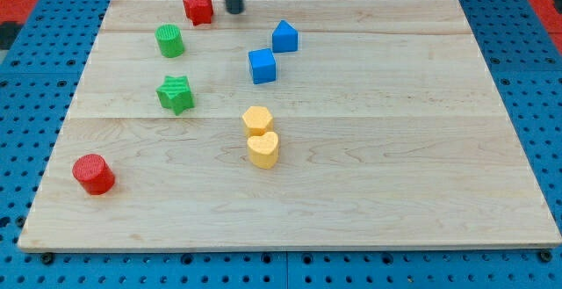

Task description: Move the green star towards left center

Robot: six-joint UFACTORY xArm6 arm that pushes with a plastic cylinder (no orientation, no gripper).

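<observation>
Nearest the view's bottom, the red cylinder (93, 174) sits by the surface's (395, 192) left edge, well below my tip. Above it, the two yellow blocks (260, 136) touch. Then the green star, and the target: the blue cube, down and right of my tip, with bare board below it, so a shove toward the yellow blocks looks clear. Beyond lie the blue block (284, 36) and green cylinder (170, 40). My tip (234, 11) hangs at the far edge, just right of the red block (199, 8). There's no gripper here, only the rod.
</observation>
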